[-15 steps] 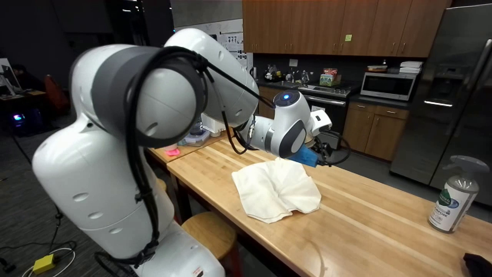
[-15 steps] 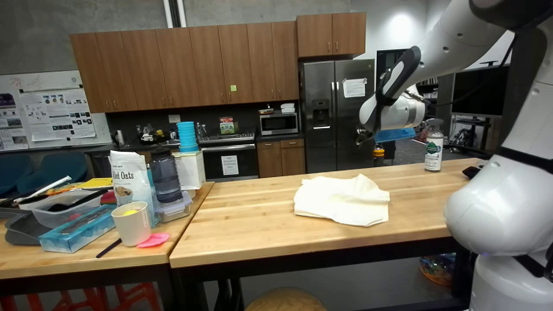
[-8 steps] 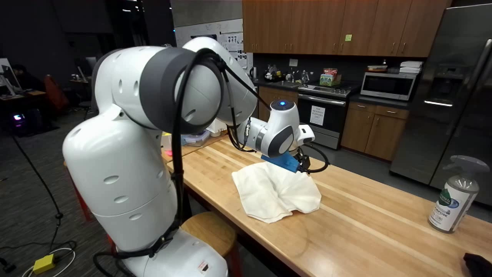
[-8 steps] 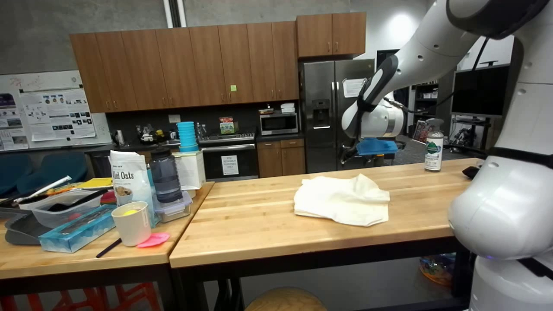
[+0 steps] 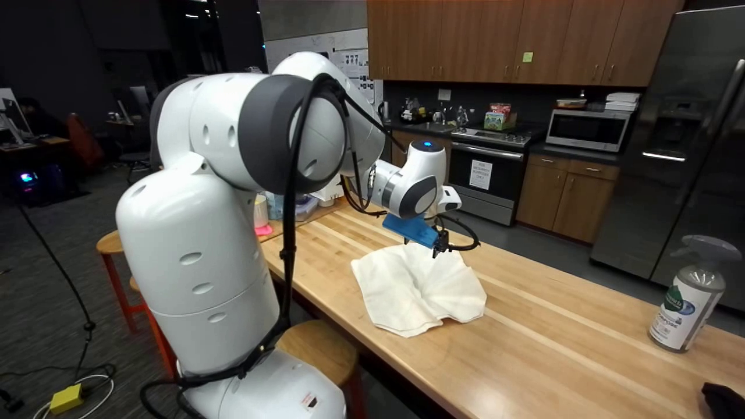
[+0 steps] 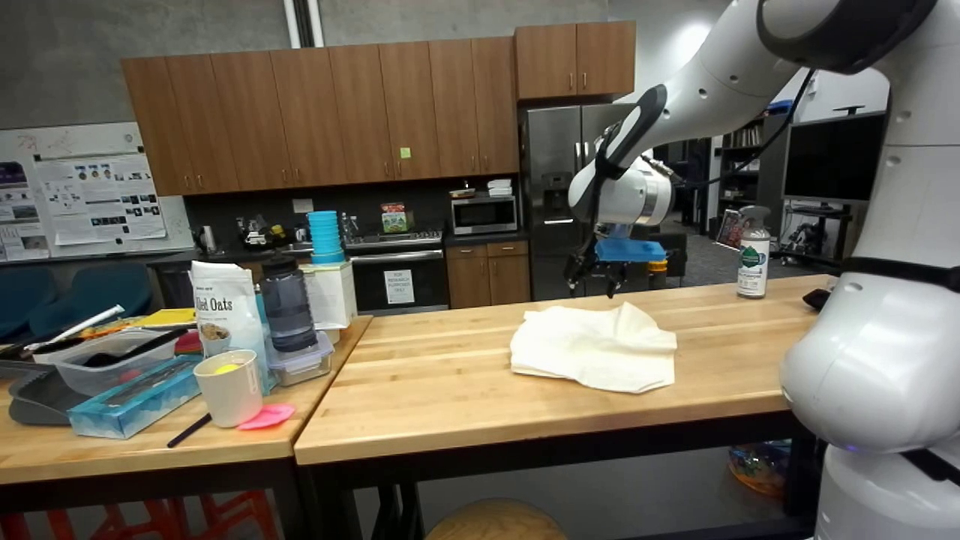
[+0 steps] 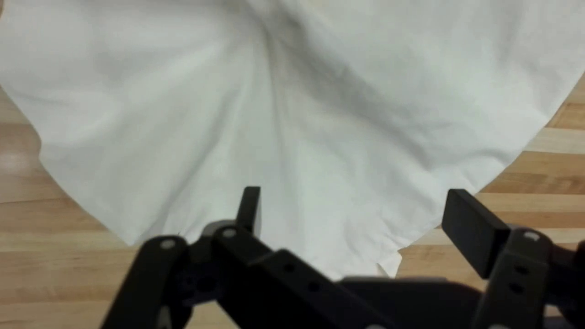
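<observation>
A cream-white cloth lies loosely spread and creased on the wooden table, in both exterior views (image 5: 416, 294) (image 6: 592, 349) and filling much of the wrist view (image 7: 283, 151). My gripper (image 7: 354, 208) is open, its two black fingers wide apart with nothing between them. It hangs above the cloth's far part, apart from it, in both exterior views (image 5: 420, 247) (image 6: 592, 289). In the wrist view the left finger is over the cloth. The right finger is at the cloth's edge, over bare wood. A blue piece (image 5: 412, 230) is fixed beside the gripper.
A spray bottle (image 5: 687, 308) stands upright farther along the table (image 5: 553, 337), near a black item (image 5: 722, 401). A side table holds a mug (image 6: 229, 390), an oats bag (image 6: 229, 315), a dark bottle (image 6: 288, 307) and boxes. A stool (image 5: 320, 352) stands by the table.
My gripper has swung to the left in both exterior views, from beyond the cloth to above it. It has come lower and turned to point down. The cloth has not moved.
</observation>
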Action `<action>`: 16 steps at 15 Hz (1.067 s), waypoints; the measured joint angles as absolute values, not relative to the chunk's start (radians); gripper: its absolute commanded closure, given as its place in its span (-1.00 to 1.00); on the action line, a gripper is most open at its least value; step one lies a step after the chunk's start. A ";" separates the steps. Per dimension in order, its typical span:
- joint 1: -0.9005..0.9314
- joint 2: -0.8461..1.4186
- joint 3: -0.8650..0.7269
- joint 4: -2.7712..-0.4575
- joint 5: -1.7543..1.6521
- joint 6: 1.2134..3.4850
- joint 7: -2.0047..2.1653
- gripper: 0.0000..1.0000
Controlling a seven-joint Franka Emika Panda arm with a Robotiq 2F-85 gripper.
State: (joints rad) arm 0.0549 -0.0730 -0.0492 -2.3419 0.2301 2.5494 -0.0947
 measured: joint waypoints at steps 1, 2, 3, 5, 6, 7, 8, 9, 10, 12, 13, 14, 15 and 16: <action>0.055 -0.059 -0.046 -2.338 0.230 2.537 -0.095 -1.00; 0.055 -0.047 -0.043 -2.334 0.230 2.529 -0.093 -1.00; 0.054 -0.035 -0.041 -2.330 0.230 2.526 -0.092 -1.00; 0.053 -0.014 -0.038 -2.320 0.230 2.525 -0.089 -1.00; 0.052 -0.004 -0.037 -2.314 0.230 2.525 -0.089 -1.00; 0.050 0.005 -0.036 -2.308 0.228 2.525 -0.089 -1.00; 0.050 0.012 -0.035 -2.300 0.225 2.525 -0.089 -1.00; 0.049 0.018 -0.035 -2.292 0.223 2.524 -0.089 -1.00; 0.049 0.023 -0.035 -2.284 0.222 2.523 -0.089 -1.00; 0.046 0.025 -0.032 -2.272 0.225 2.506 -0.108 -1.00; 0.045 0.025 -0.032 -2.267 0.230 2.492 -0.131 -1.00; 0.043 0.025 -0.032 -2.263 0.238 2.477 -0.160 -1.00; 0.041 0.025 -0.031 -2.260 0.254 2.459 -0.201 -1.00; 0.040 0.025 -0.031 -2.257 0.280 2.440 -0.249 -1.00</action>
State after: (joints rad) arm 0.0403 0.0251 -0.0308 -2.2568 0.2797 2.4404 -0.2495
